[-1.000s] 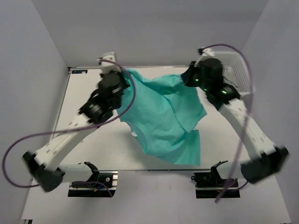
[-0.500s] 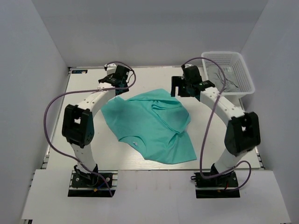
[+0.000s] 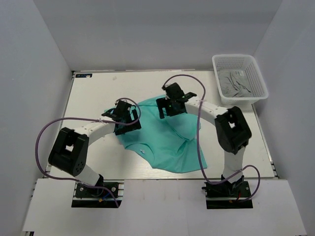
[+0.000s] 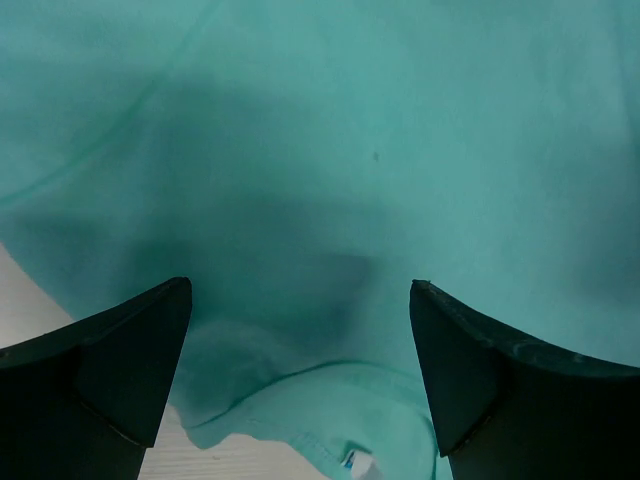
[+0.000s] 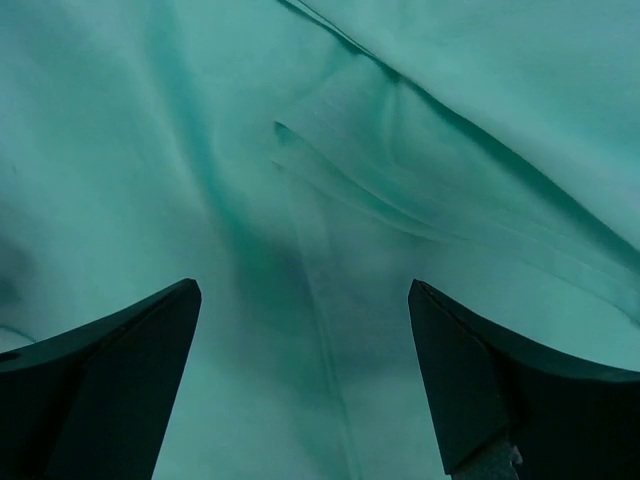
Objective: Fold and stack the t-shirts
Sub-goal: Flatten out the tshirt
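A white table point(image 3: 93, 98) bears the rumpled t-shirt point(image 3: 170, 145), directly beneath the left gripper point(image 4: 300, 285) and right gripper point(image 5: 303, 285). Both gape wide, gripping nothing (cloth just below them, perhaps touching). A basket point(image 3: 234, 55) sits beyond the right one.

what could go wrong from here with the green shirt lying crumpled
1. The t-shirt lies bunched, with a doubled flap under the open right gripper; closing there may pinch several layers.
2. The open left gripper hangs over flat cloth, so it might grab both layers.
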You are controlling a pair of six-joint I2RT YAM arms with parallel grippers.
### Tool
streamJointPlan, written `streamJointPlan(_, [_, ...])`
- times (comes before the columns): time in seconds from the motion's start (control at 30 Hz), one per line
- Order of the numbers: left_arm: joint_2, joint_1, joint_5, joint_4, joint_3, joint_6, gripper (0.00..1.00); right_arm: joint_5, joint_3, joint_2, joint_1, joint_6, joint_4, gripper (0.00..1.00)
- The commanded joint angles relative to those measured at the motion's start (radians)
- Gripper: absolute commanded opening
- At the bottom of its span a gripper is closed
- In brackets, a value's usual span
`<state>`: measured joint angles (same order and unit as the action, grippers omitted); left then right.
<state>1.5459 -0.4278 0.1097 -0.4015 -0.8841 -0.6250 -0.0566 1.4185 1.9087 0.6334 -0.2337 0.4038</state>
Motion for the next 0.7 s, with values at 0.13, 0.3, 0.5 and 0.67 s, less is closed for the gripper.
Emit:
streamJointPlan(0.13, [-0.054,-0.003,-0.185,0.201,0.083,-0.051,1.0,-0.014,0.177,0.141,0.02,-0.235,-0.036,0.9])
streamJointPlan(0.3, [-0.009,0.006,-0.159,0.165,0.083,-0.051,1.0,-0.07,0.189,0.185,0.023,-0.347,-0.036,0.83])
streamJointPlan(0.5, [-0.009,0.015,-0.148,0.174,0.123,-0.051,1.0,-0.077,0.2,0.22,0.023,-0.388,-0.056,0.78])
streamJointPlan(0.67, [-0.029,0.005,-0.107,0.164,0.168,-0.061,1.0,-0.117,0.218,0.257,0.026,-0.429,-0.046,0.66])
